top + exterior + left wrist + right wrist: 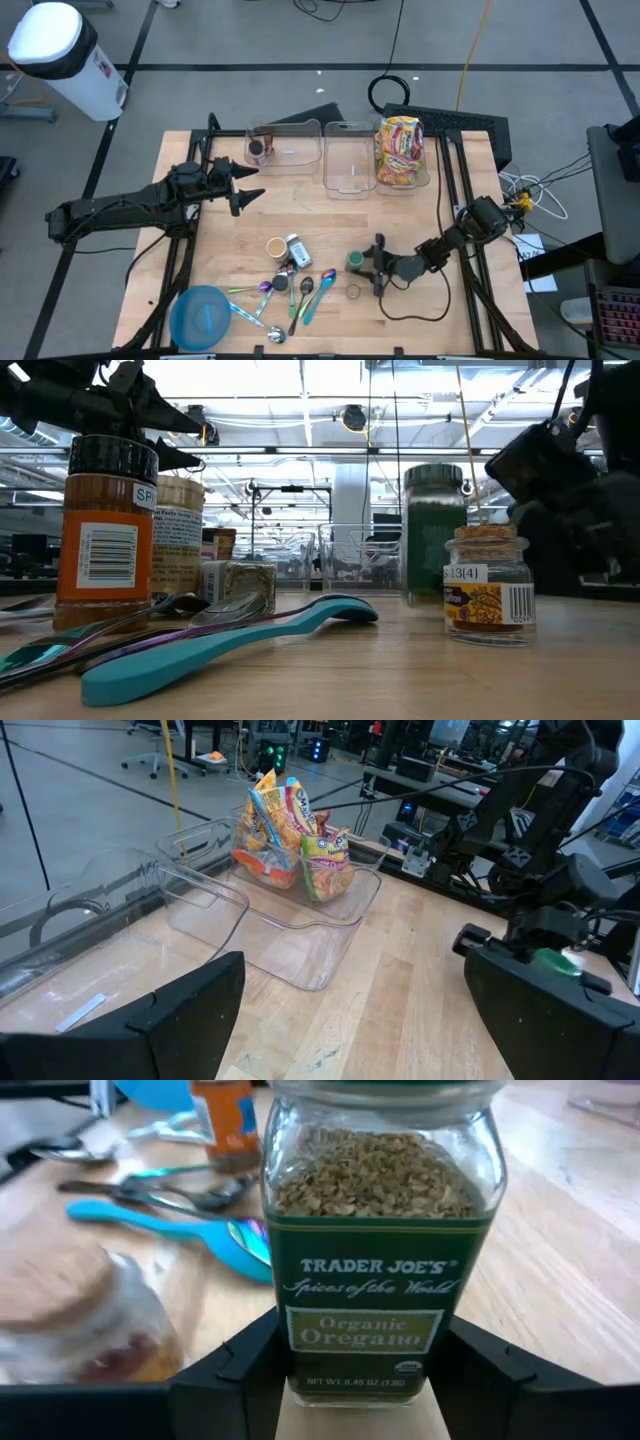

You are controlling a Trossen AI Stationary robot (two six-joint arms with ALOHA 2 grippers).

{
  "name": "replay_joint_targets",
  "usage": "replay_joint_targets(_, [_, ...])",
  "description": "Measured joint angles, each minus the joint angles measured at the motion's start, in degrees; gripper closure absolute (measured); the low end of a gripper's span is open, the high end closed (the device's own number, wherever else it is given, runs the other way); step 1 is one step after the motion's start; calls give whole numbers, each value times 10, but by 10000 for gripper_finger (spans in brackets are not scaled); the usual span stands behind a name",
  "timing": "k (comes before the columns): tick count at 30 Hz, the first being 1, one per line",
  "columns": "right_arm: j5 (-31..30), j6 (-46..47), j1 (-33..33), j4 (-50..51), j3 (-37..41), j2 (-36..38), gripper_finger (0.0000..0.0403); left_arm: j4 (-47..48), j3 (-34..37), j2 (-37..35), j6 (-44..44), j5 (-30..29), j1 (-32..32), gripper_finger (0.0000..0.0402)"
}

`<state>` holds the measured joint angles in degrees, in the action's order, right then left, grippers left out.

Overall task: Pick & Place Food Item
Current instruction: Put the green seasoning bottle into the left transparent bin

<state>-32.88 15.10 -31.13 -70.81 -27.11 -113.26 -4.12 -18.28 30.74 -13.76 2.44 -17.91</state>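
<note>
Standing upright at the table's five o'clock, green-lidded glass oregano jar [380, 1260] sits between right gripper's [362, 1380] fingers, which flank its base; firm grip unconfirmed. Rigid, smooth, breakable; grasp low on flat sides.

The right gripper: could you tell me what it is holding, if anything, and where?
The right gripper brackets the oregano jar at its lower sides; a firm hold cannot be told.

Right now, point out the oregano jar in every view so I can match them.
High view: oregano jar, lower middle, at the right tool.
Low view: right of centre, green lid, behind the cork-topped jar.
Left wrist view: far right, only its green lid shows at the other arm's tool.
Right wrist view: centre, label facing, between the fingers.
Shared landmark: teal spoon.
</note>
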Motion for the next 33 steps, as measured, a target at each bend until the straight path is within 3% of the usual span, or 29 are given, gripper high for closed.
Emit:
replay_joint_targets(19, [-1,-78,-25,44,0,164,215,0,0,0,0,0,0,21])
replay_joint_targets(28, [6,-145,20,43,0,300,215,0,0,0,0,0,0,19])
replay_joint_targets(33, [72,-143,66,45,0,333,215,0,0,0,0,0,0,17])
